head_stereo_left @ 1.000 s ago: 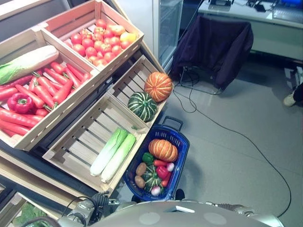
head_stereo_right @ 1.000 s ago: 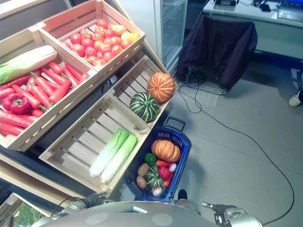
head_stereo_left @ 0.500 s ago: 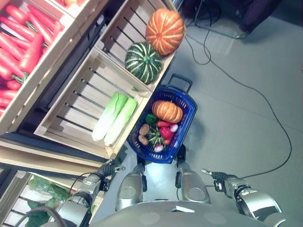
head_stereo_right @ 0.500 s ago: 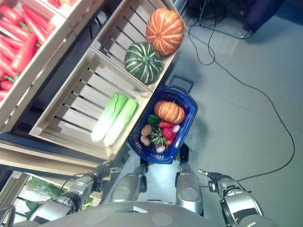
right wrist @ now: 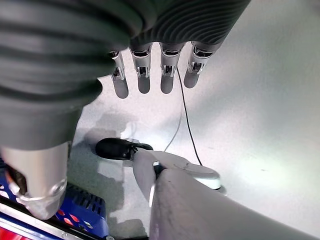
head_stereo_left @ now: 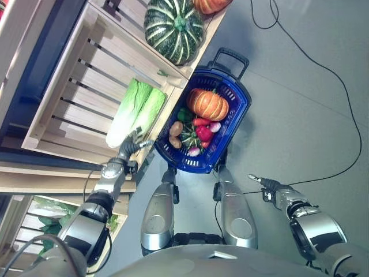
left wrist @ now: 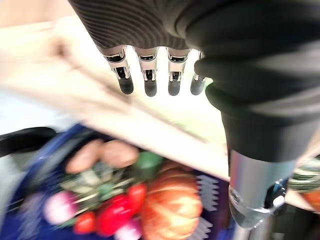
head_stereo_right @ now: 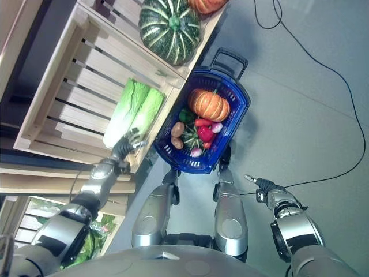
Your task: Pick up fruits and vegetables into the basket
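The blue basket [head_stereo_left: 241,109] stands on the floor against the crate shelf. It holds an orange pumpkin [head_stereo_left: 207,104], potatoes [head_stereo_left: 175,128], a red pepper [head_stereo_left: 203,133] and other small vegetables. My left hand [head_stereo_left: 131,144] is open at the front corner of the wooden crate [head_stereo_left: 63,107], just below two napa cabbages [head_stereo_left: 135,111] and left of the basket. In the left wrist view its straight fingers [left wrist: 149,82] hover over the crate's edge and hold nothing. My right hand [head_stereo_left: 260,183] hangs open and empty over the floor, right of the basket, its fingers [right wrist: 150,75] straight.
A green striped pumpkin [head_stereo_left: 173,24] lies in the crate above the basket, with another orange pumpkin [head_stereo_left: 211,4] beyond it. The basket's black handle [head_stereo_left: 232,56] points away from me. A low shelf with leafy greens [head_stereo_left: 37,214] sits at the lower left.
The camera has tilted further down. My left hand has moved to the crate's front corner by the cabbages. The right hand stays low beside the basket.
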Motion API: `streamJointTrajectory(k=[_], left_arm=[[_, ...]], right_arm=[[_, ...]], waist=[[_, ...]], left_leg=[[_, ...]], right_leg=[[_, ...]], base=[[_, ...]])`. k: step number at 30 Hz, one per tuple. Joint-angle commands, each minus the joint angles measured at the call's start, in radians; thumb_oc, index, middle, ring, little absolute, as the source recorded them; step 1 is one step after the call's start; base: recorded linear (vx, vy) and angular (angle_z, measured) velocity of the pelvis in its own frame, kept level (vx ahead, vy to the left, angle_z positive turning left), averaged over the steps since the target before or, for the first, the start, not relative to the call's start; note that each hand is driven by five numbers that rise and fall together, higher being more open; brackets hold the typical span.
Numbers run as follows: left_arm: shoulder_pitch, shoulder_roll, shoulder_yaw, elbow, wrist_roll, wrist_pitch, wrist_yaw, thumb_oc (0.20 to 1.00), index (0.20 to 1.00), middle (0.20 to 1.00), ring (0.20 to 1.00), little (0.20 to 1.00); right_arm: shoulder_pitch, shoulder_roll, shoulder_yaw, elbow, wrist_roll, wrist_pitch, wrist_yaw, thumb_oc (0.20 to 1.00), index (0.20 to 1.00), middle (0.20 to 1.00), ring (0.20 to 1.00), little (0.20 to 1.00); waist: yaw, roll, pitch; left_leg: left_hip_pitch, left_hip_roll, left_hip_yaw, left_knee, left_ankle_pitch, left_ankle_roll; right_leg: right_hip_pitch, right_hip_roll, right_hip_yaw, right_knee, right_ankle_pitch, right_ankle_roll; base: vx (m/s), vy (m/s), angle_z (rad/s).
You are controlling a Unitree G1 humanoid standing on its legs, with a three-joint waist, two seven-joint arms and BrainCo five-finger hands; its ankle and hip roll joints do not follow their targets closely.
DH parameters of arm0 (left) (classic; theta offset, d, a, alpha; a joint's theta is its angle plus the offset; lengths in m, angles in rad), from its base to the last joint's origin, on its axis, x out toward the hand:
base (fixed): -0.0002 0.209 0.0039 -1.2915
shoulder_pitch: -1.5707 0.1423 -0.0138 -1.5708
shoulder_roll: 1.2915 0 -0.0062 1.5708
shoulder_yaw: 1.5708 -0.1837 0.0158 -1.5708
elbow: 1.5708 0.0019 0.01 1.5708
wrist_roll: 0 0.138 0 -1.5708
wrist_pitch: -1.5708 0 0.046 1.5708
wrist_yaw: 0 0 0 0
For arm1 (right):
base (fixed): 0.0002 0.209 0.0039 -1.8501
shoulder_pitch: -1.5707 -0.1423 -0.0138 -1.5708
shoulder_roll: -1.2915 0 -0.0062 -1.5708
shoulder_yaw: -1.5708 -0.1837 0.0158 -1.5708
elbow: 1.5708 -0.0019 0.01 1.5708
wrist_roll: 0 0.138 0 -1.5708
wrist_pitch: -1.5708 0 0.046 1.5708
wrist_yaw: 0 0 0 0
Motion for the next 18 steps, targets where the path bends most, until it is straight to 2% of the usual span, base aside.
streamJointTrajectory(k=[1, 8, 12, 14, 18], left_arm=[[-0.015, 0.045, -0.012, -0.059, -0.031, -0.101, 0.079, 1.000, 1.000, 1.000, 1.000, 1.000], [-0.074, 0.083, 0.022, -0.161, 0.038, -0.146, 0.221, 1.000, 1.000, 1.000, 1.000, 1.000], [-0.110, 0.093, 0.048, -0.175, 0.149, -0.173, 0.360, 1.000, 1.000, 1.000, 1.000, 1.000], [-0.137, 0.105, 0.056, -0.168, 0.246, -0.145, 0.467, 1.000, 1.000, 1.000, 1.000, 1.000], [-0.201, 0.137, 0.056, -0.127, 0.378, -0.059, 0.610, 1.000, 1.000, 1.000, 1.000, 1.000]], right_arm=[[0.027, -0.031, 0.037, 0.013, 0.037, -0.005, -0.027, 1.000, 1.000, 1.000, 1.000, 1.000], [0.019, -0.032, 0.024, 0.014, 0.058, -0.013, -0.032, 1.000, 1.000, 1.000, 1.000, 1.000], [0.017, -0.026, 0.025, 0.009, 0.066, -0.015, -0.036, 1.000, 1.000, 1.000, 1.000, 1.000], [0.014, -0.023, 0.031, 0.008, 0.070, -0.014, -0.034, 1.000, 1.000, 1.000, 1.000, 1.000], [0.005, -0.020, 0.045, 0.003, 0.076, -0.008, -0.030, 1.000, 1.000, 1.000, 1.000, 1.000]], waist=[[0.007, -0.006, -0.006], [0.010, -0.010, 0.007], [0.008, -0.018, 0.007], [0.004, -0.024, 0.007], [-0.007, -0.038, 0.007]], left_leg=[[-0.154, -0.068, -0.022, 0.161, -0.077, 0.031], [-0.241, -0.074, -0.019, 0.260, -0.102, 0.038], [-0.287, -0.075, -0.020, 0.301, -0.111, 0.040], [-0.306, -0.074, -0.020, 0.320, -0.117, 0.040], [-0.330, -0.071, -0.016, 0.339, -0.121, 0.038]], right_leg=[[-0.121, -0.013, 0.048, 0.246, -0.135, 0.030], [-0.210, -0.011, 0.049, 0.342, -0.159, 0.024], [-0.256, -0.001, 0.056, 0.380, -0.170, 0.018], [-0.278, 0.010, 0.066, 0.401, -0.177, 0.013], [-0.301, 0.021, 0.073, 0.415, -0.181, 0.007]], base=[[-0.10, -0.061, 0.09], [-0.04, -0.048, 0.07], [-0.01, -0.020, -0.01], [0.00, -0.034, 0.02], [0.00, -0.010, 0.00]])
